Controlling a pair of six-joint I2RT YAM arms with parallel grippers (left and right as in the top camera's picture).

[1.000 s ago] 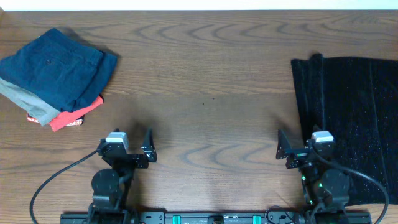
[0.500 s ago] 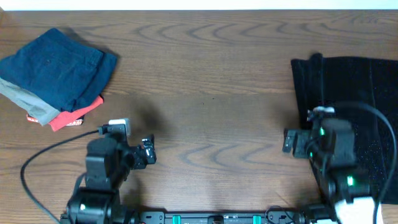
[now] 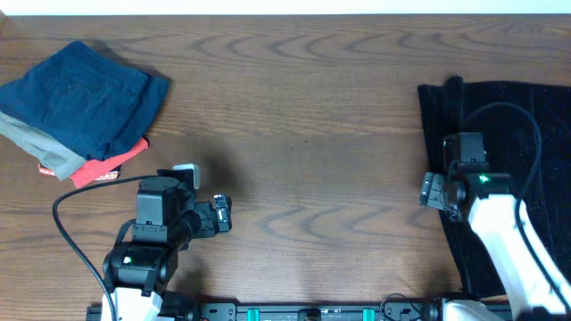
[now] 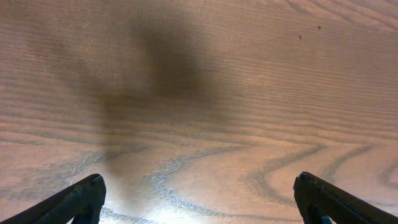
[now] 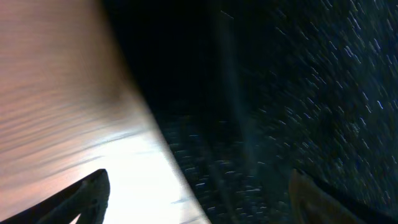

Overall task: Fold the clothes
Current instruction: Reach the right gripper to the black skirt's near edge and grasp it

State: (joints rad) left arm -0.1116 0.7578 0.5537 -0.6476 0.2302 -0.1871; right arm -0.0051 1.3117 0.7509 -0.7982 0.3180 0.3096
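Black fuzzy clothes (image 3: 553,116) look limp and light: pinch the edge under the right jaws, spread wide; left jaws wide too.

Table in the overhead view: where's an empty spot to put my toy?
The table is bare in the middle, between the folded pile and the black garment, and between the left gripper and right gripper. Crowded: far-left corner, right side.

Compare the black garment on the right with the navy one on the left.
The black garment lies spread out; the navy garment is folded. The black garment is larger, running past the frame edge; the navy garment sits atop grey and red pieces. Both are dark cloth.
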